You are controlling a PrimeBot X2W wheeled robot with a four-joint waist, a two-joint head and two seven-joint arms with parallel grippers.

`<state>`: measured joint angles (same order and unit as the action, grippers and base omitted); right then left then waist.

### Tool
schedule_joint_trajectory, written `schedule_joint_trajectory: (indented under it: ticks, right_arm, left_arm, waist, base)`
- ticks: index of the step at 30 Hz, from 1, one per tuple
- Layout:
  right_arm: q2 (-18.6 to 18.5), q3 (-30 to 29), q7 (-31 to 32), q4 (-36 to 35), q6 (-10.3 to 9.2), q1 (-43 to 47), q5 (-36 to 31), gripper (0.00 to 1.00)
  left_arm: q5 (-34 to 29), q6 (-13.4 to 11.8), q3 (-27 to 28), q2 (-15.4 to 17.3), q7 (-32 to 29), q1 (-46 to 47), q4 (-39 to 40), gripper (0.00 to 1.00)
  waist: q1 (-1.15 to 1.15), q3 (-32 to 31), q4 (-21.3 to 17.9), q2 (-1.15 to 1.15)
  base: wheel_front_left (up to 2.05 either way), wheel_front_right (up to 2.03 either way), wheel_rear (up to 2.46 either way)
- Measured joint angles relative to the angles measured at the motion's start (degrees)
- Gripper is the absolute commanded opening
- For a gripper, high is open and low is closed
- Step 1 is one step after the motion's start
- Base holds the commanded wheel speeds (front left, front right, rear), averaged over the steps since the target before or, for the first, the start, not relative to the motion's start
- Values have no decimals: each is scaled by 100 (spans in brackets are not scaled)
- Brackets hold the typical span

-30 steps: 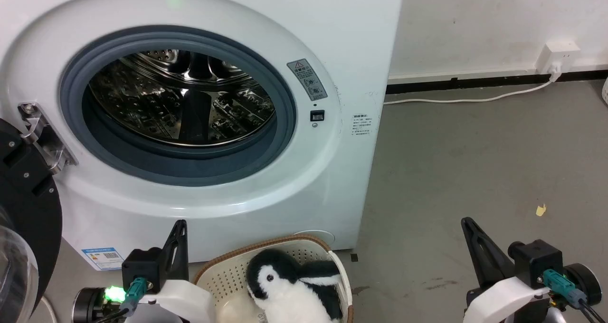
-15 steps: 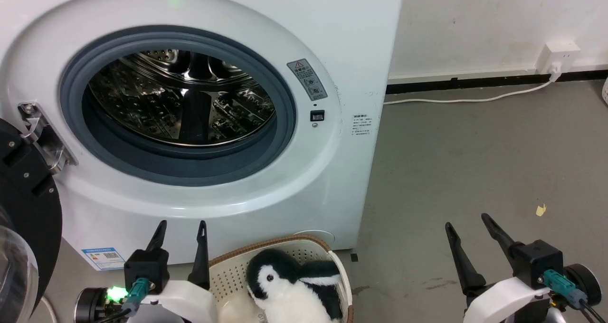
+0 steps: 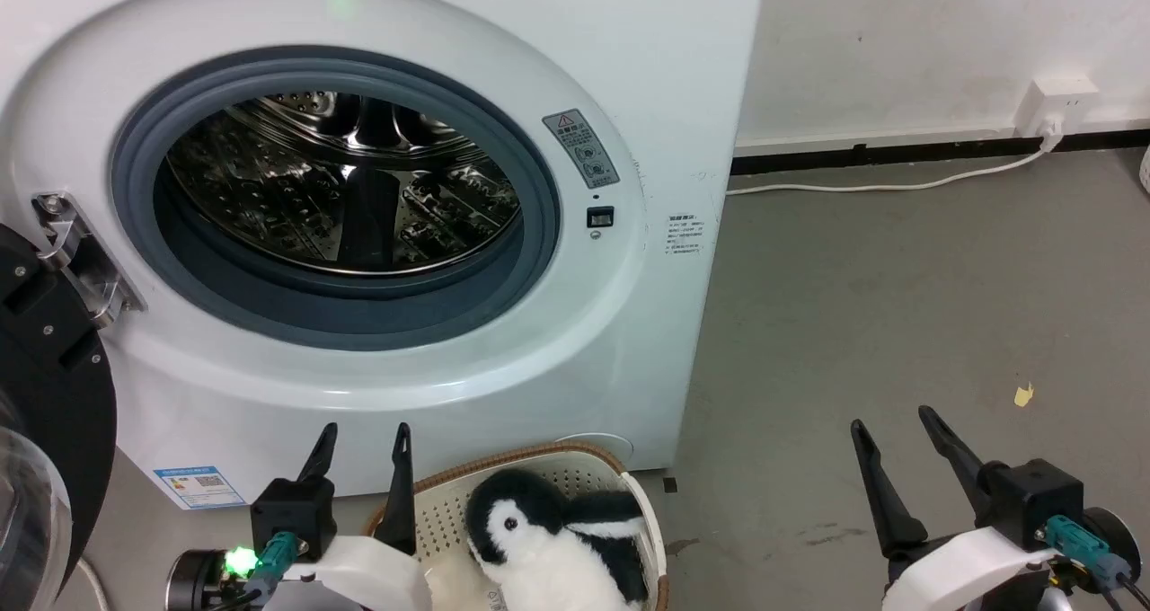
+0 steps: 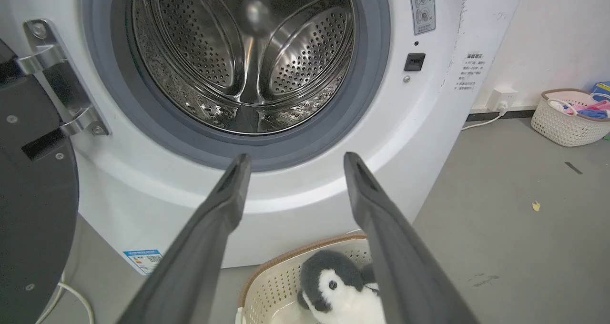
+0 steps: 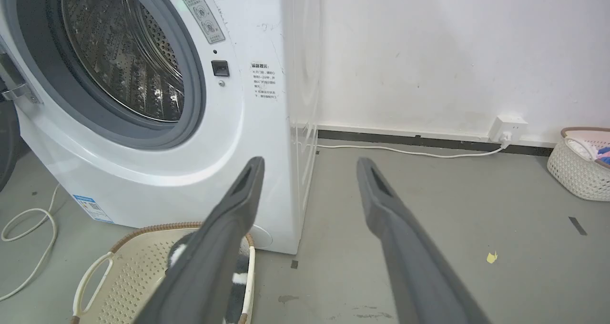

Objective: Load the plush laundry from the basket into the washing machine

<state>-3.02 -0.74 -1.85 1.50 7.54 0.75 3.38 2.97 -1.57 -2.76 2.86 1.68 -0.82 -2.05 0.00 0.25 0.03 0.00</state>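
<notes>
The black-and-white penguin plush (image 3: 557,544) lies in the cream basket (image 3: 620,481) on the floor just in front of the white washing machine (image 3: 647,81). The machine's door hangs open at the left, and its steel drum (image 3: 341,189) looks empty. My left gripper (image 3: 363,438) is open, empty, at the basket's left end. My right gripper (image 3: 891,420) is open and empty over bare floor, well right of the basket. The left wrist view has the plush (image 4: 333,290) low between my fingers (image 4: 224,205). In the right wrist view the basket (image 5: 119,271) lies at lower left.
The open black-rimmed door (image 3: 49,395) stands at the far left. A white cable (image 3: 880,184) runs along the wall to a socket (image 3: 1060,103). A second cream basket with clothes (image 4: 569,119) sits far right by the wall. A yellow scrap (image 3: 1022,397) lies on the grey floor.
Both grippers went from shut to open. The left gripper and the right one barely moved. The camera tipped very slightly.
</notes>
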Motion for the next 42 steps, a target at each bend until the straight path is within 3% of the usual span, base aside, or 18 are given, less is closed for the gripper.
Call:
schedule_joint_trajectory:
  ticks: [22,42]
  right_arm:
    - [0,-209,-194,119,0,-8,371,100]
    - [0,-477,-438,191,0,-292,760,100]
  left_arm:
    - [536,-201,-381,-1,293,613,-861,100]
    - [1234,-307,-1143,-9,383,1785,-2590,100]
  waist:
    - [1,389,-151,0]
    - [1,1382,-409,0]
  base:
    - [0,0,0]
    - [0,0,0]
